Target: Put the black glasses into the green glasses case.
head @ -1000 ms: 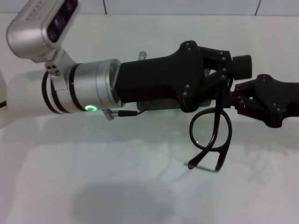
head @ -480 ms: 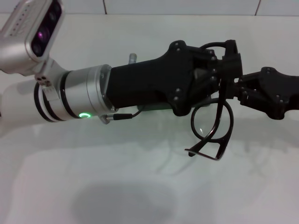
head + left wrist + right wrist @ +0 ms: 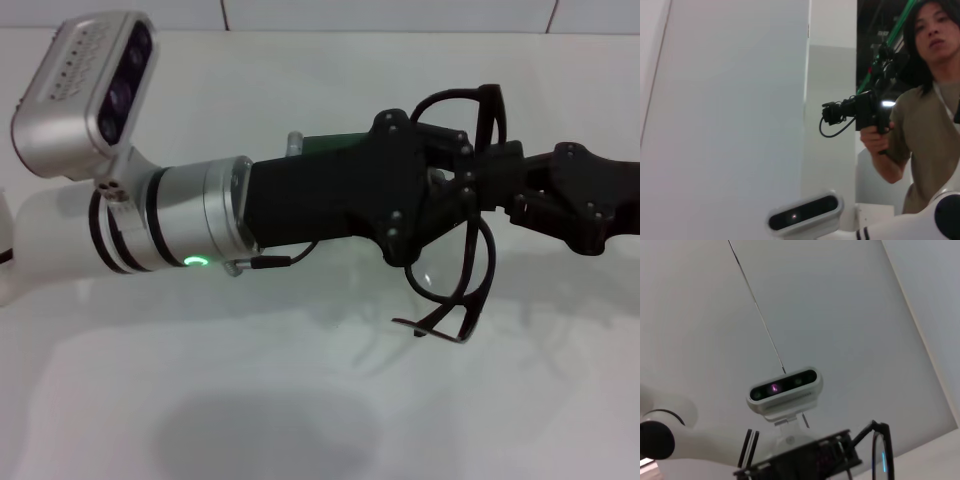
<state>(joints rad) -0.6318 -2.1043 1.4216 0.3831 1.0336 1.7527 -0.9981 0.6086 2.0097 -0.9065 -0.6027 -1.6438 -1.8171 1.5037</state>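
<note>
The black glasses (image 3: 445, 332) hang in the air over the white table, one lens above the fingers and one below. My left gripper (image 3: 468, 185) reaches in from the left and is shut on their frame. Coming from the right, my right gripper (image 3: 505, 195) meets the frame at the same spot. Only a strip of the green glasses case (image 3: 335, 145) shows, behind and beyond the left arm. In the right wrist view one lens of the glasses (image 3: 883, 454) stands beside the left gripper's black body (image 3: 805, 462).
The white table (image 3: 300, 410) stretches under both arms, with a tiled wall behind it. The left arm's wrist camera (image 3: 90, 85) sticks up at the left. The left wrist view shows a wall and a person (image 3: 925, 115) holding a camera.
My left gripper has turned and dropped slightly, rotating the glasses so a lens now rises above the fingers. The green case is still partly in sight behind the arm. The right gripper barely moved.
</note>
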